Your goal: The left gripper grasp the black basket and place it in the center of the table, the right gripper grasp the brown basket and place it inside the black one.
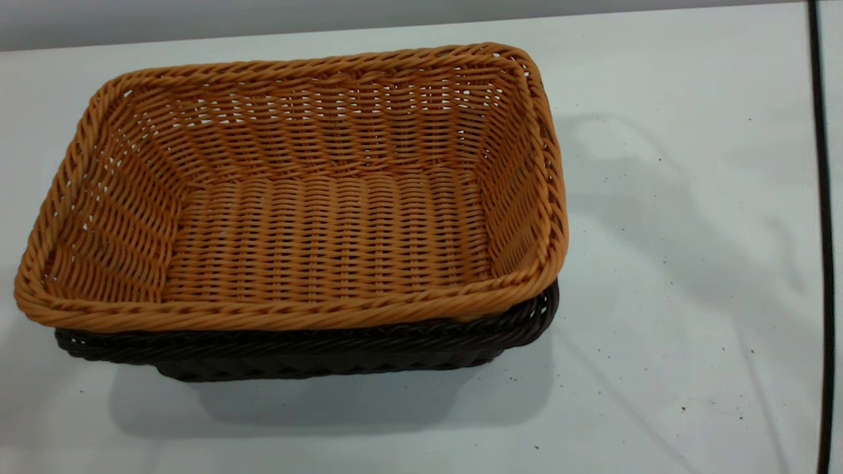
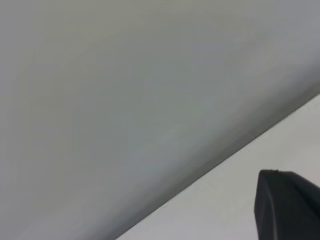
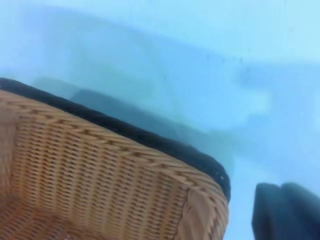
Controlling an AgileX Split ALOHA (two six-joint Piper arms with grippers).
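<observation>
The brown basket (image 1: 329, 224) sits nested inside the black basket (image 1: 309, 352), w/ the pair resting on the white tabletop (image 1: 685, 276) toward its left half in the exterior view. Only the black rim and a strip of its wall show below and to the right of the tan rim; the tan one rides a bit proud, not fully bottomed, as far as can be judged. A dark cable (image 1: 822, 237) runs along the right edge of the tabletop.

No arm shows in the exterior view. The left wrist view has just one dark finger of the left pincer (image 2: 287, 205) over bare tabletop near its far edge, well apart from the baskets; can't tell if it's open or closed. The right wrist view shows a dark finger of the right pincer (image 3: 285, 212) just beside a corner of the stacked baskets, not touching and holding nothing that shows; gap can't be judged either.

Judged from how things lie, the nesting looks done, or nearly.

Handling: both baskets look light, fairly stiff wicker w/ some give in the flared walls. The weave is grippy, not slick, and not fragile. Best hold is prob. the braided rim at mid-length of a side, one finger inside, one outside. A corner pinch would likely tip it.
</observation>
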